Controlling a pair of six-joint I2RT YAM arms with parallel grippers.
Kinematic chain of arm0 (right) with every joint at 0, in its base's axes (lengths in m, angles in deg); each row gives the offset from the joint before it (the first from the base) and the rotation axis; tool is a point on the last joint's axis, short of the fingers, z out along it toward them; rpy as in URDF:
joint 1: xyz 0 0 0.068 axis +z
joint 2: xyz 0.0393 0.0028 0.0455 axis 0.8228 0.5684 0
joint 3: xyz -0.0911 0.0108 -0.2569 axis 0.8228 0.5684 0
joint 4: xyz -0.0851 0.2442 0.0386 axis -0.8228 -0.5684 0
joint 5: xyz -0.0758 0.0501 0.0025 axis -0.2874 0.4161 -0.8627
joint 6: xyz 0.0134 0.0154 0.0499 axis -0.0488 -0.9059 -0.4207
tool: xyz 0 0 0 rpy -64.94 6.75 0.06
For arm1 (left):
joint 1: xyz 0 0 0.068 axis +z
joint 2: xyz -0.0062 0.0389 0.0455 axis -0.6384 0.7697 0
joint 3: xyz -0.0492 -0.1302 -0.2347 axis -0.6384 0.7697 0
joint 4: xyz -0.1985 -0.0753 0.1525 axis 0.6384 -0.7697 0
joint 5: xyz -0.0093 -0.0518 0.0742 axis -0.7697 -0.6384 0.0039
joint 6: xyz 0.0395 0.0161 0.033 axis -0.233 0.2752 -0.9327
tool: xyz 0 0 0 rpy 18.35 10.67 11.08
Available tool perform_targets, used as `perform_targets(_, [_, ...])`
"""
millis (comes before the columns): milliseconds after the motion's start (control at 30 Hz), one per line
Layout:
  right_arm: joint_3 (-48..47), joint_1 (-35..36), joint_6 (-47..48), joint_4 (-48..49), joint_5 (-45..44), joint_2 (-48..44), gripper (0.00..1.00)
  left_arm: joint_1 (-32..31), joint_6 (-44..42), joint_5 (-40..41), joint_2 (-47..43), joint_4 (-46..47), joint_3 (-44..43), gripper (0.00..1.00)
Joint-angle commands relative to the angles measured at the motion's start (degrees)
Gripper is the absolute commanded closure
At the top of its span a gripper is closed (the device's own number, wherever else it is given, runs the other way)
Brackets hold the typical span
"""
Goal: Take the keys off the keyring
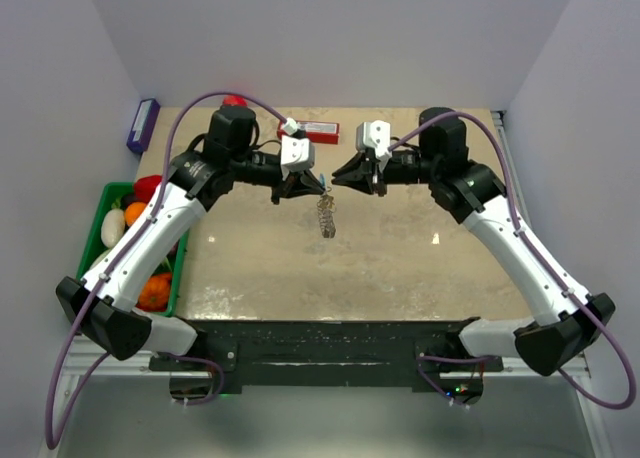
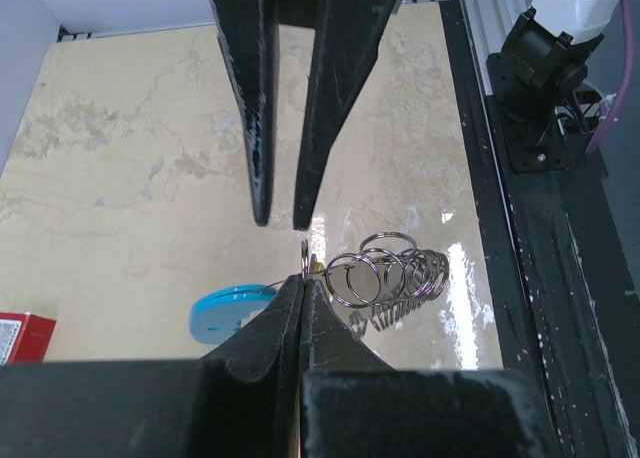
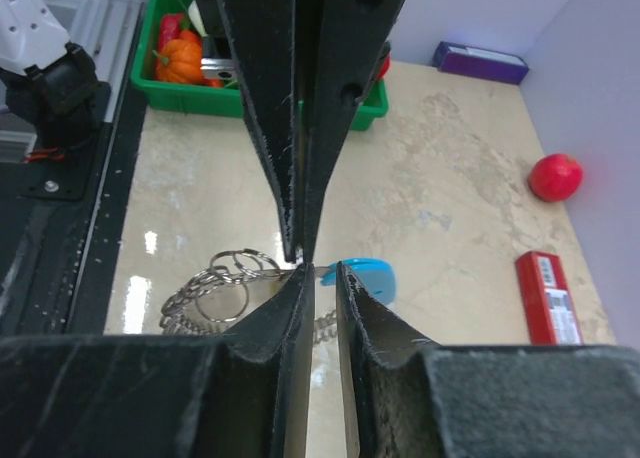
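The keyring, a floppy chain of silvery rings (image 1: pixel 327 220) with a light-blue piece (image 1: pixel 322 189), hangs above the table. My left gripper (image 1: pixel 305 190) is shut on a thin ring at the chain's top (image 2: pixel 302 250). The coiled rings (image 2: pixel 390 268) and the blue piece (image 2: pixel 230 308) hang to either side. A tiny brass-yellow key (image 2: pixel 315 266) shows right beside the pinched ring. My right gripper (image 1: pixel 337 178) faces the left one tip to tip. Its jaws (image 3: pixel 325 271) stand narrowly apart, close to the ring. The rings (image 3: pixel 215 283) and the blue piece (image 3: pixel 365 275) also show in the right wrist view.
A red box (image 1: pixel 315 131) and a red ball (image 1: pixel 235 101) lie at the table's far edge. A purple box (image 1: pixel 142 125) leans at the far left. A green bin (image 1: pixel 112 187) of toy produce stands off the table's left side.
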State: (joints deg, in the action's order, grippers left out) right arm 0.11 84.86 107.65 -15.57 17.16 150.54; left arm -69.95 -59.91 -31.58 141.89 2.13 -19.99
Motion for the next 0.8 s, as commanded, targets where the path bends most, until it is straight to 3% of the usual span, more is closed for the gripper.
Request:
perform_targets(0, [-5.9, 0.6, 3.9, -4.3, -3.0, 1.1, 0.80, 0.2, -0.5, 0.1, -0.3, 0.3, -2.2, 1.00])
perform_targets(767, [-17.0, 5.1, 10.4, -19.8, -8.3, 6.4, 0.71, 0.1, -0.1, 2.3, 0.6, 0.9, -2.5, 1.00])
